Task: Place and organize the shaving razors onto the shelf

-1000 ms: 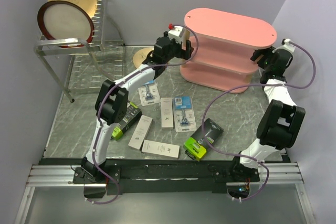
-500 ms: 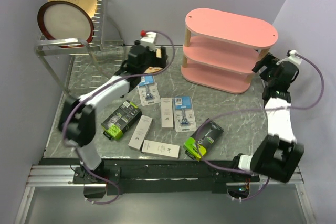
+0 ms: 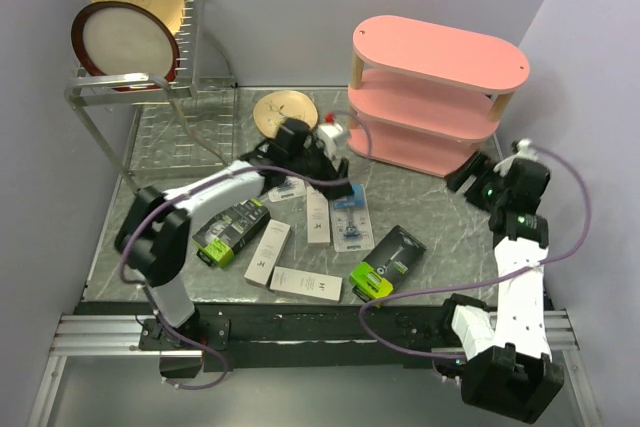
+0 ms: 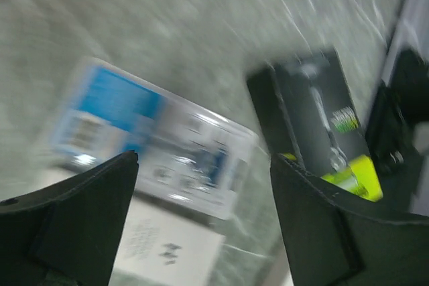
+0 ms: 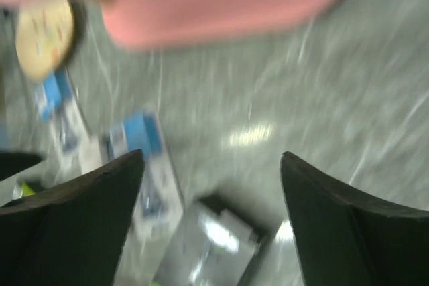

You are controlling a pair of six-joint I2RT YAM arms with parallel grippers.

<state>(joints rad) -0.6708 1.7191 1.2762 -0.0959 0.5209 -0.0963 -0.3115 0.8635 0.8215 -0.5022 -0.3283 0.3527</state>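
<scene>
Location of packs: the seven shaving razors are found lying flat on the bench (image 3: 440, 217), left of and nearer than the pink shelf (image 3: 437, 57), clear of its base.
Black-and-lime boxes: the left lime box (image 3: 230, 232) and the right lime box (image 3: 387, 263) are each laid on a diagonal, lime end toward the near left, black end toward the far right.
Slim white boxes: the centre white box (image 3: 318, 217) is aligned near-to-far; the left white box (image 3: 268, 252) is aligned likewise, slightly tilted; the near white box (image 3: 305, 284) is laid left-to-right.
Blister cards: the right blister card (image 3: 352, 227) is aligned near-to-far, its far end covered by the left tool (image 3: 345, 190). The left blister card (image 3: 288, 189) is largely hidden, so its direction cannot be told.
Left arm (image 3: 215, 187): bent at the elbow and extended toward the bench centre. The tool is released, with its fingers (image 4: 74, 219) spread and nothing between them.
Right arm (image 3: 520, 267): raised steeply from its base. The right tool (image 3: 462, 179) is pointed left, near the shelf's near-right end, and is released, with nothing held between its fingers (image 5: 67, 219).
Wrist views: both are blurred.
</scene>
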